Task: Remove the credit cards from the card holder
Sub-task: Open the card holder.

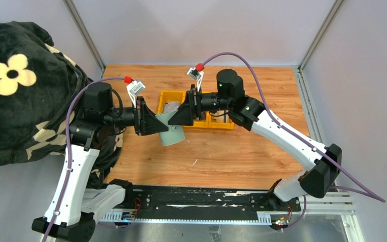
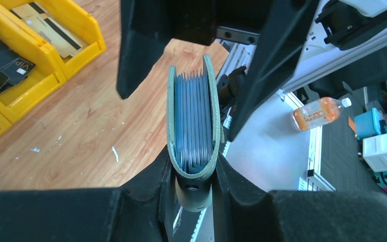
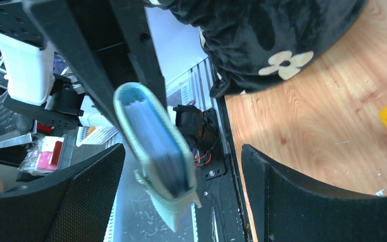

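Left jaws pinch card holder (image 2: 194,116) at its spine end; holder edge-on, long axis running straight out from them twd right jaws, which stand spread wide either side of its open end, apart from it. Holder hangs over mid-table (image 1: 221,156), yellow tray (image 1: 216,124) w/ black & tan credit cards (image 2: 2,68) between it & far edge. Left arm (image 1: 75,166) & right arm (image 1: 282,136) reach inward, wrists facing.

Sage-green card holder (image 1: 173,135), grey-blue inside; yellow tray (image 1: 172,93); black and tan credit cards (image 2: 1,64); black cloth (image 1: 10,116), cream flowers; brown wood-grain worktop (image 1: 232,151).
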Controlling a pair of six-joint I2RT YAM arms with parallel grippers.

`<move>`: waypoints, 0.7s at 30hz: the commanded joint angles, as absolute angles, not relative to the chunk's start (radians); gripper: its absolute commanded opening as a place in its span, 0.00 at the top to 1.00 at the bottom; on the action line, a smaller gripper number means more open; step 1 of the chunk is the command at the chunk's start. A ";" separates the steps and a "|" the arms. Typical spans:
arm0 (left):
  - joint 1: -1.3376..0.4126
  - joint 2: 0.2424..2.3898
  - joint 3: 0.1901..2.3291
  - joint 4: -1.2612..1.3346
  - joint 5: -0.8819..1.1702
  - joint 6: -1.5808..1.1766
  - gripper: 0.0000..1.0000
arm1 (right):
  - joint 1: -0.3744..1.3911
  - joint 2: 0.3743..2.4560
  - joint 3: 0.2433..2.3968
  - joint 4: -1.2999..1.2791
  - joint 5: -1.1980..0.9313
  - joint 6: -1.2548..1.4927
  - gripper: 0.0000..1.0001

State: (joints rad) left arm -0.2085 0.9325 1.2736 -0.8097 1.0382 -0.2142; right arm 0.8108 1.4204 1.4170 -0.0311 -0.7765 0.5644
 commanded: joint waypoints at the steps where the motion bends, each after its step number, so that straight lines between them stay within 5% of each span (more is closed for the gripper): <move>1: -0.202 0.896 1.322 -0.808 1.097 -0.231 0.93 | 0.798 1.450 1.486 -0.066 -0.853 0.593 0.13; 3: -0.202 0.884 1.313 -0.808 1.090 -0.252 0.93 | 0.798 1.446 1.455 0.028 -0.883 0.651 0.19; 9: -0.202 0.855 1.292 -0.808 1.070 -0.253 0.91 | 0.798 1.437 1.380 0.203 -0.972 0.775 0.60; 11: -0.202 0.846 1.281 -0.810 1.046 -0.247 0.77 | 0.798 1.429 1.396 0.153 -0.947 0.752 0.86; 13: -0.202 0.838 1.258 -0.811 0.998 -0.257 0.62 | 0.798 1.416 1.399 0.142 -0.922 0.752 0.98; 16: -0.202 0.816 1.187 -0.793 0.951 -0.312 0.14 | 0.796 1.394 1.405 0.180 -0.892 0.759 1.00; 18: -0.202 0.798 1.140 -0.773 0.952 -0.364 0.02 | 0.796 1.376 1.403 0.188 -0.842 0.740 1.00; 21: -0.202 0.768 1.096 -0.722 0.956 -0.441 0.00 | 0.801 1.340 1.370 0.221 -0.737 0.719 1.00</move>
State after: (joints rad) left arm -0.2050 0.7956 1.1461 -0.7815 0.9760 -0.3298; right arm 0.8078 1.4200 1.3960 0.1379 -0.8654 0.7284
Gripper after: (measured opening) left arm 0.991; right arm 0.182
